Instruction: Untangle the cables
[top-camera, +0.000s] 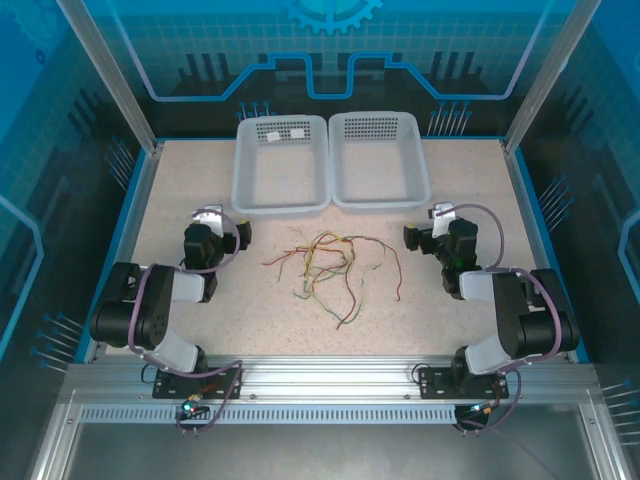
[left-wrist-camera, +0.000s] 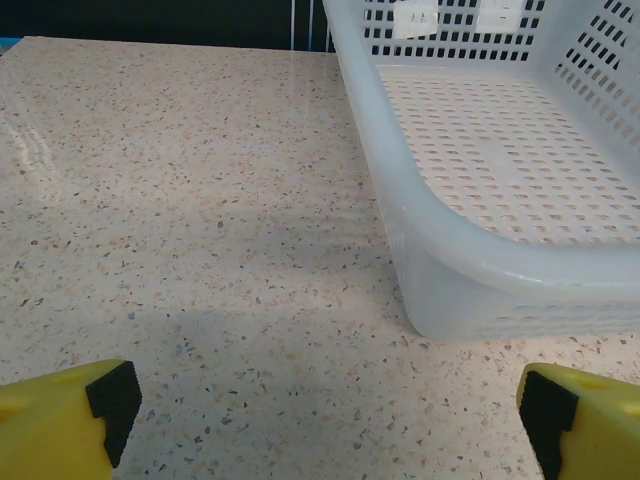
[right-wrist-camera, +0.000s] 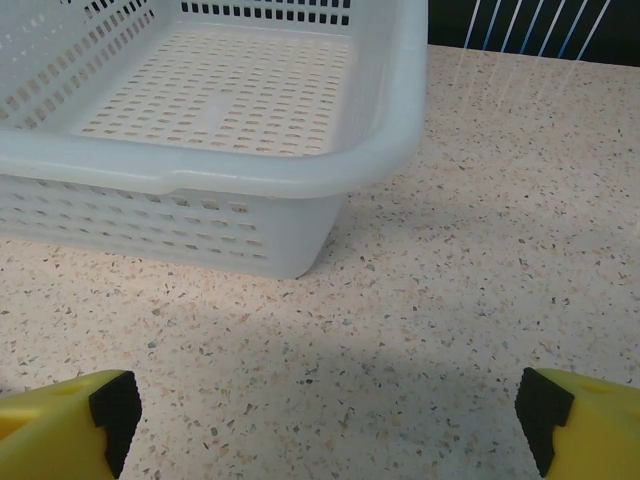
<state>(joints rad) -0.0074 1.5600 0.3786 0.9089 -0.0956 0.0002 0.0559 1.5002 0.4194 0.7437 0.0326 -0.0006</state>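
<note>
The cables (top-camera: 332, 265) lie in a loose tangle of thin red, yellow, green and orange wires on the speckled table, midway between the two arms. My left gripper (top-camera: 222, 226) rests to the left of the tangle, well apart from it, open, with yellow fingers (left-wrist-camera: 65, 412) spread wide over bare table. My right gripper (top-camera: 425, 226) sits to the right of the tangle, also open and apart from it, its yellow fingers (right-wrist-camera: 65, 415) wide over bare table. Nothing is between either pair of fingers.
Two white perforated baskets stand side by side at the back: the left basket (top-camera: 243, 185) (left-wrist-camera: 440, 230) just ahead of my left gripper, the right basket (top-camera: 416, 180) (right-wrist-camera: 280, 180) just ahead of my right gripper. Blue walls and metal posts ring the table (top-camera: 180, 190).
</note>
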